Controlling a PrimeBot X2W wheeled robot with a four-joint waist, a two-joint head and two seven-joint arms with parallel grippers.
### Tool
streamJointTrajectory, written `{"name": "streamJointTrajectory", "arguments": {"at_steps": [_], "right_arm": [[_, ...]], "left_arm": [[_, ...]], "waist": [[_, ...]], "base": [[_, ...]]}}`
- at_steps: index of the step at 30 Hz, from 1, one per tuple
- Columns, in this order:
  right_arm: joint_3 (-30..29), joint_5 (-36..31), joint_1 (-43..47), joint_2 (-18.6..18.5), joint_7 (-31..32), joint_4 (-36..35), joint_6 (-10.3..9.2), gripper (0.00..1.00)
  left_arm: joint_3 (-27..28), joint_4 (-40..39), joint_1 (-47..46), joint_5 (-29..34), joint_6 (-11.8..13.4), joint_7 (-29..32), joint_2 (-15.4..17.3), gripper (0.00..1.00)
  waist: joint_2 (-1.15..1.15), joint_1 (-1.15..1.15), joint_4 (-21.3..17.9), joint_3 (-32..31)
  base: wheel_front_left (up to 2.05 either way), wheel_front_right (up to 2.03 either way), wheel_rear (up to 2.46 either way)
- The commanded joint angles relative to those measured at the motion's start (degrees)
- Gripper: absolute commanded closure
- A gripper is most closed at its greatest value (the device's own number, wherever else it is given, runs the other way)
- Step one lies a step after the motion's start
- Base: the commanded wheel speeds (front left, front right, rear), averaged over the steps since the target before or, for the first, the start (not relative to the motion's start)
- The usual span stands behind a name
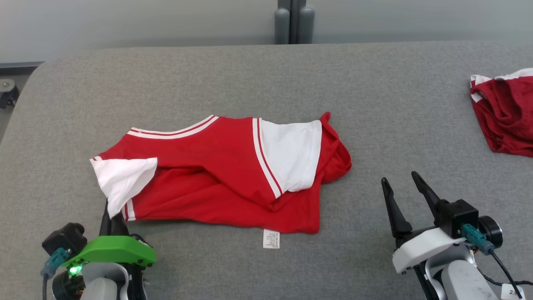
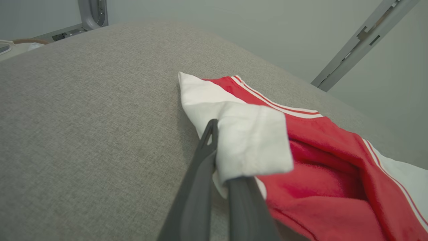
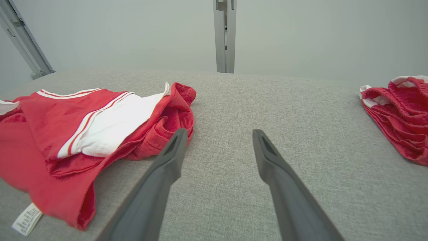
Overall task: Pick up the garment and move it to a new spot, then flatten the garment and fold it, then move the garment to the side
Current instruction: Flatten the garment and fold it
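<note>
A red garment (image 1: 216,179) with white sleeves and striped trim lies loosely folded mid-table, a white label at its front hem. My left gripper (image 1: 113,210) is shut on the garment's white sleeve corner at the near left; in the left wrist view the dark fingers (image 2: 204,160) pinch that white cloth (image 2: 250,147), which drapes over them. My right gripper (image 1: 402,185) stands open to the right of the garment, apart from it, with bare table between its fingers (image 3: 172,157); the garment's bunched red edge (image 3: 167,124) lies just left of them.
A second crumpled red and white garment (image 1: 506,112) lies at the table's far right edge, also seen as a red heap (image 3: 398,113) in the right wrist view. The grey padded table (image 1: 266,79) extends to a pale wall with a grey post (image 1: 293,21).
</note>
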Motion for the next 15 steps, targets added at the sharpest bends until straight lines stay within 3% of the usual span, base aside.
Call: {"name": "streamJointTrajectory", "arguments": {"at_steps": [1,2,3,7,15], "right_arm": [[-0.11,-0.17,0.74,-0.25,-0.27,0.08,-0.09,0.00],[-0.14,-0.15,0.75,-0.26,-0.26,0.03,-0.09,0.00],[-0.20,-0.16,0.79,-0.27,-0.26,-0.01,-0.09,0.00],[-0.31,-0.16,0.93,-0.26,-0.26,-0.09,-0.09,0.00],[-0.56,-0.19,0.26,-0.26,-0.26,-0.08,-0.09,0.00]], "left_arm": [[-0.09,-0.93,1.06,-0.71,0.77,-0.18,0.12,0.13],[0.02,-1.49,1.51,-1.18,1.13,-0.19,0.18,0.03],[0.21,-2.12,1.94,-1.42,1.49,-0.19,0.18,0.00],[1.10,-4.59,3.77,-2.31,2.54,-0.18,0.13,0.00],[2.12,-8.74,6.69,-0.95,1.57,-0.19,0.11,0.00]], "waist": [[0.00,0.00,1.12,-0.98],[0.00,0.00,1.25,-1.05],[0.00,0.00,1.37,-1.12],[0.00,0.00,1.73,-1.27],[0.00,0.00,2.18,-0.93]], "base": [[0.00,0.00,0.00],[0.00,0.00,0.00],[0.00,0.00,0.00],[0.00,0.00,0.00],[0.00,0.00,0.00]]}}
